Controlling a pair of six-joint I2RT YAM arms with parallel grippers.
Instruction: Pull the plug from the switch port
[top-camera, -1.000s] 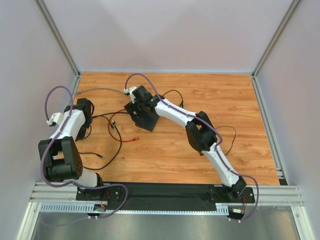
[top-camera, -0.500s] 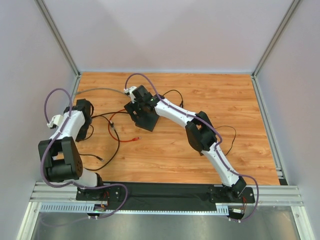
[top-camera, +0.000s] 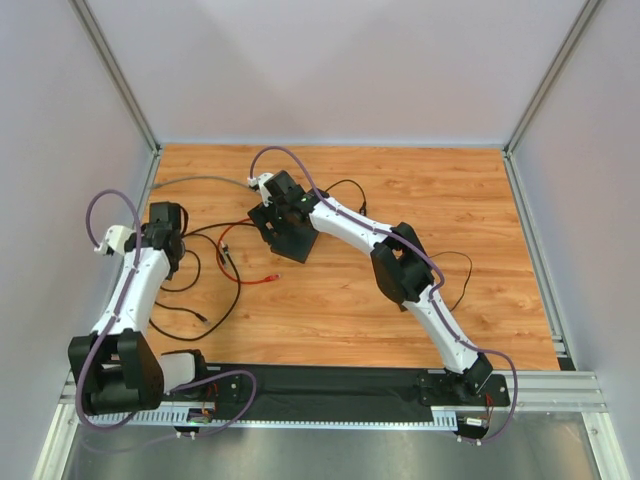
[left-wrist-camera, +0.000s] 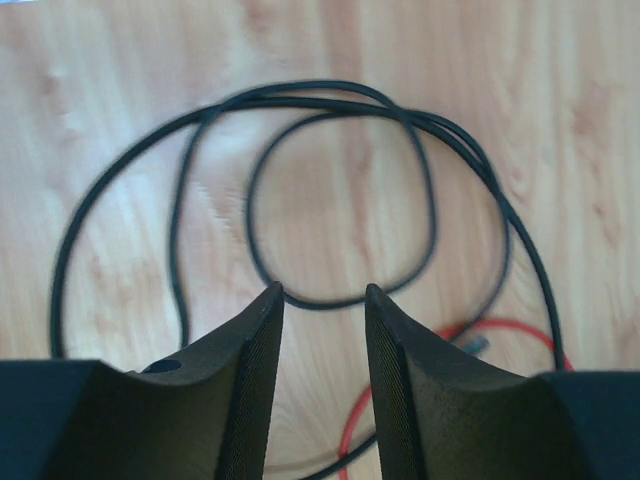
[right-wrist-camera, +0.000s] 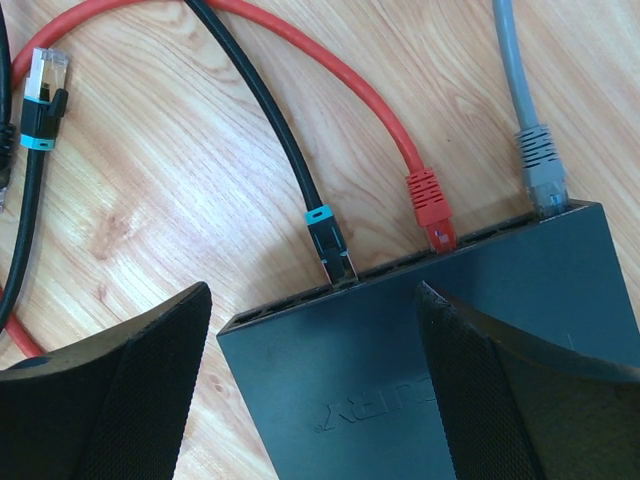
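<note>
The switch (right-wrist-camera: 430, 380) is a flat black box lying under my right gripper (right-wrist-camera: 312, 295), whose jaws stand wide apart above it and hold nothing. Three plugs sit in its ports: a black one with a cyan collar (right-wrist-camera: 335, 245), a red one (right-wrist-camera: 432, 205) and a grey one (right-wrist-camera: 540, 165). A loose plug (right-wrist-camera: 45, 85) on a black lead lies on the wood to the left. In the top view the switch (top-camera: 297, 243) is at centre-left with my right gripper (top-camera: 278, 215) on it. My left gripper (left-wrist-camera: 322, 292) hangs open over coiled black cable (left-wrist-camera: 340, 200), holding nothing.
Black and red cables (top-camera: 225, 265) lie tangled on the wooden table between the two arms. A grey cable (top-camera: 200, 180) runs to the back left. Another thin black lead (top-camera: 455, 270) curls beside the right arm. Enclosure walls and metal posts (top-camera: 125, 85) bound the table.
My left gripper has gone from shut to open, and the left arm has stretched out, its elbow dropping toward the near edge. The right arm and the switch have not moved.
</note>
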